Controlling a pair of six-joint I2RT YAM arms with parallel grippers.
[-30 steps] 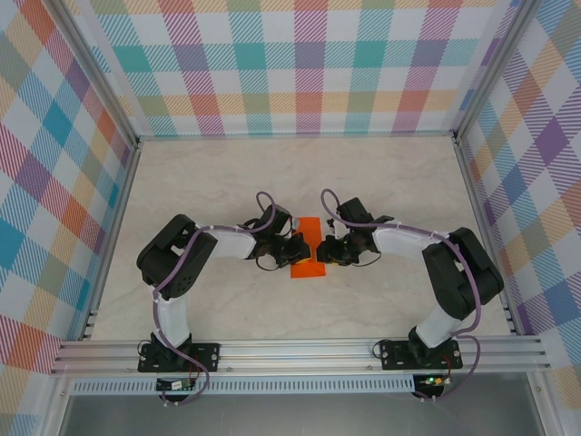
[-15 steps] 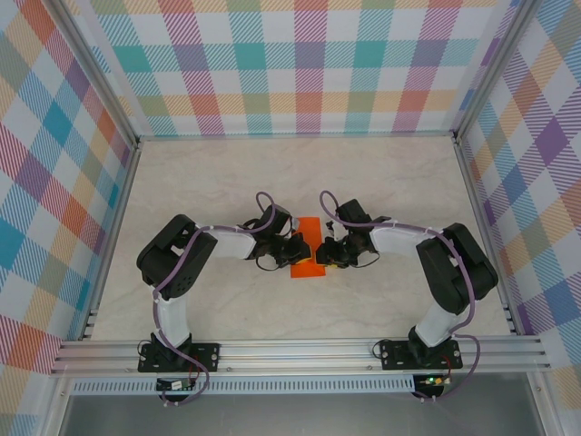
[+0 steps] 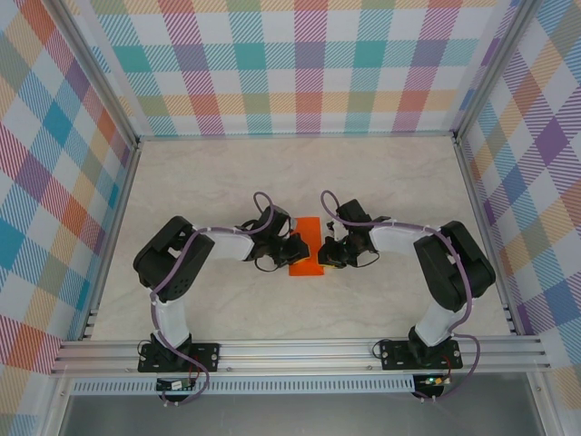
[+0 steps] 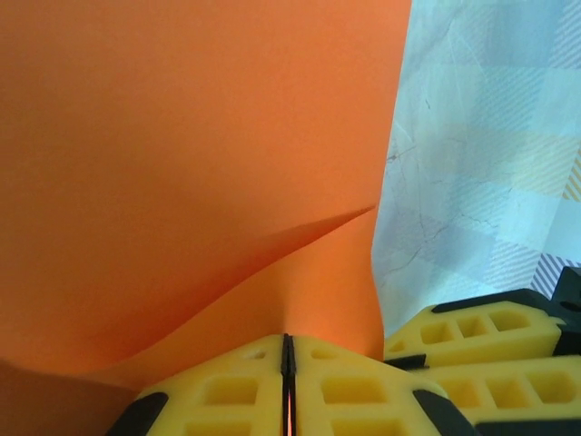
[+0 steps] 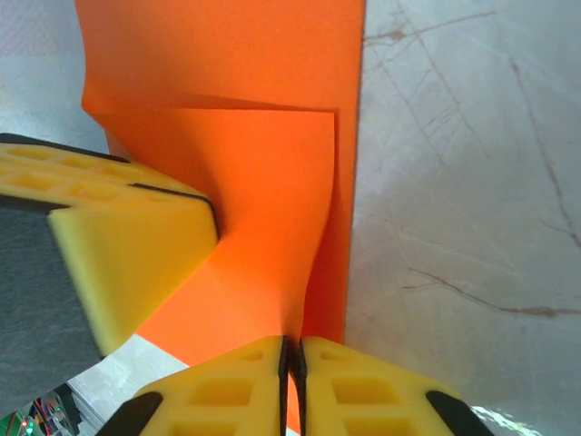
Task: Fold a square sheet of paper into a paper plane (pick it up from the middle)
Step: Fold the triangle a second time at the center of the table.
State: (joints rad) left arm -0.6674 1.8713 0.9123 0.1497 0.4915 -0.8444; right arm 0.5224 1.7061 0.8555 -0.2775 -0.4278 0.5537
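Clamping one edge of the orange paper (image 4: 182,154), the left gripper (image 4: 287,343) has its jaws pressed together. The right gripper (image 5: 292,345) nips the opposite edge likewise, the folded sheet sitting between them, midway across the table (image 3: 200,182).

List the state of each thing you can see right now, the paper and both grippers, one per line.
square sheet of paper: partly folded, with one flap bowed up over the layer beneath; pinched at two edges; not yet a plane.
left gripper: shut on the paper's edge, jaws pressed together.
right gripper: shut on the paper's opposite edge, jaws pressed together.
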